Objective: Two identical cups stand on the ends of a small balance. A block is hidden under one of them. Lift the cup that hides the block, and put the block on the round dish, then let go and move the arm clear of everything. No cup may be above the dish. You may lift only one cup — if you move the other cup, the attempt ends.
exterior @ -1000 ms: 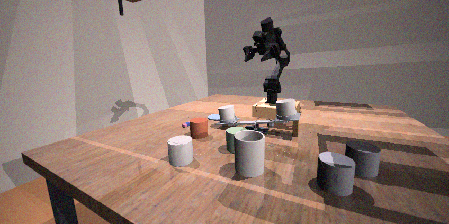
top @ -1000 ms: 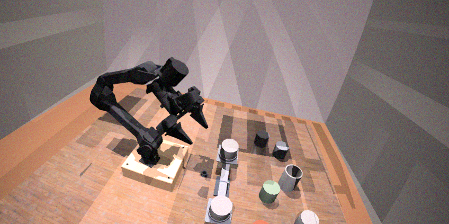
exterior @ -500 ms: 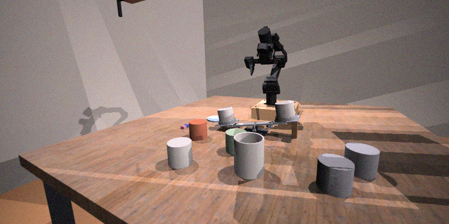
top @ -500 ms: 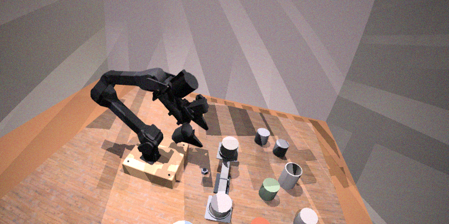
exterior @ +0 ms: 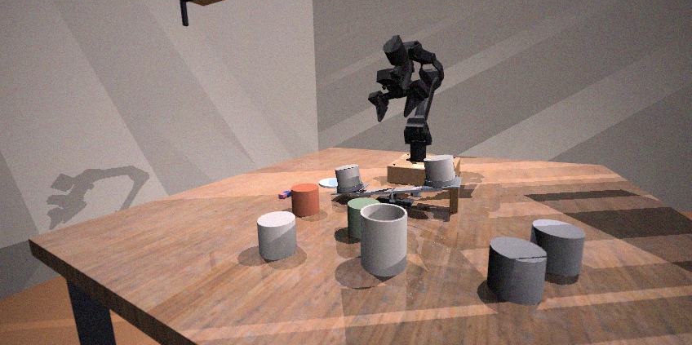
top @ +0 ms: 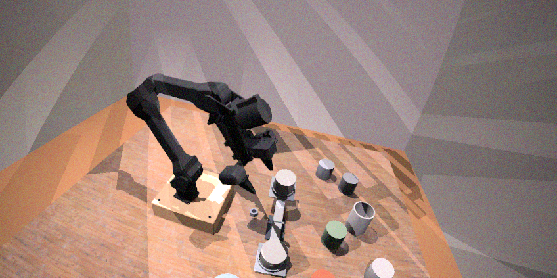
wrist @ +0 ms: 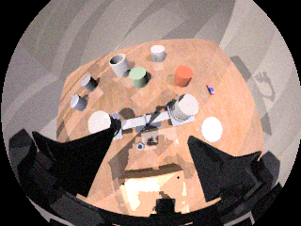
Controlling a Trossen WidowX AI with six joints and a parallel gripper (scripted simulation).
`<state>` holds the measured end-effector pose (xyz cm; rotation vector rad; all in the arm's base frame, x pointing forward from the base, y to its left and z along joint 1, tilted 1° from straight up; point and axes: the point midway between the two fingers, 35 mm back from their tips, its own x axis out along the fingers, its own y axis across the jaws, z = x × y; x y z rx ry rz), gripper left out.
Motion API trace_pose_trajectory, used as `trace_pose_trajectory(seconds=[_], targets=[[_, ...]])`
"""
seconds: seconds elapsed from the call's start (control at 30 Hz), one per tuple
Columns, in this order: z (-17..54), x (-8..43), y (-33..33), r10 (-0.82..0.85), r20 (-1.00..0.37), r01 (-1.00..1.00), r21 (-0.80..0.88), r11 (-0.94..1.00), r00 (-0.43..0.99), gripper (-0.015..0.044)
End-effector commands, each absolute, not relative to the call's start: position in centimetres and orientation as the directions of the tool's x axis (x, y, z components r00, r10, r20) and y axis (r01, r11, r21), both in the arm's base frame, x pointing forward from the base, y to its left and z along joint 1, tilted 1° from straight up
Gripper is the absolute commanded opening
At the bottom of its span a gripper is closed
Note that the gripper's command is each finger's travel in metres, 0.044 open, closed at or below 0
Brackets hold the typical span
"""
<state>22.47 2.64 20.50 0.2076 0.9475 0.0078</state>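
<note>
One pale cup [top: 285, 184] [exterior: 439, 170] [wrist: 99, 123] stands on the raised end of the balance [top: 278, 211] [wrist: 134, 123]. The other pale cup [top: 273, 256] [exterior: 348, 178] [wrist: 186, 107] stands tilted on the lower end. The round dish [exterior: 327, 183] [wrist: 212, 129] lies beyond the lower end, with no cup above it. The block is visible. My gripper [top: 263, 180] [exterior: 393, 118] [wrist: 151, 136] is wide open and empty, pointing down, high above the balance and touching neither cup.
A wooden post [exterior: 454, 200] stands by the raised end. A nut [top: 253, 211] [wrist: 140, 146] lies between balance and base. Beyond the balance stand a green cylinder [top: 334, 234], an orange cylinder [exterior: 305, 200], an open grey cup [exterior: 383, 244], a white cylinder [exterior: 277, 236] and two dark cylinders [exterior: 515, 273] [exterior: 563, 249].
</note>
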Motion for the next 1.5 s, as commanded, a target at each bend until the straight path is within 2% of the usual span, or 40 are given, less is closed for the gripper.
trace_pose_trajectory(seconds=[0.0,0.4,0.83,1.17,1.47], targets=[[20.1,23.7,2.0,0.073,-0.841,0.199,0.211,0.957,0.537,0.044],[18.3,27.7,-0.3,0.018,-0.925,0.544,0.24,0.804,0.381,0.044],[14.8,31.6,-3.5,-0.01,-0.981,0.842,0.16,0.515,0.193,0.044],[11.2,33.8,-6.2,-0.008,-0.999,0.966,0.049,0.255,0.052,0.044],[9.8,33.9,-6.2,-0.007,-0.999,0.967,0.047,0.25,0.05,0.044]])
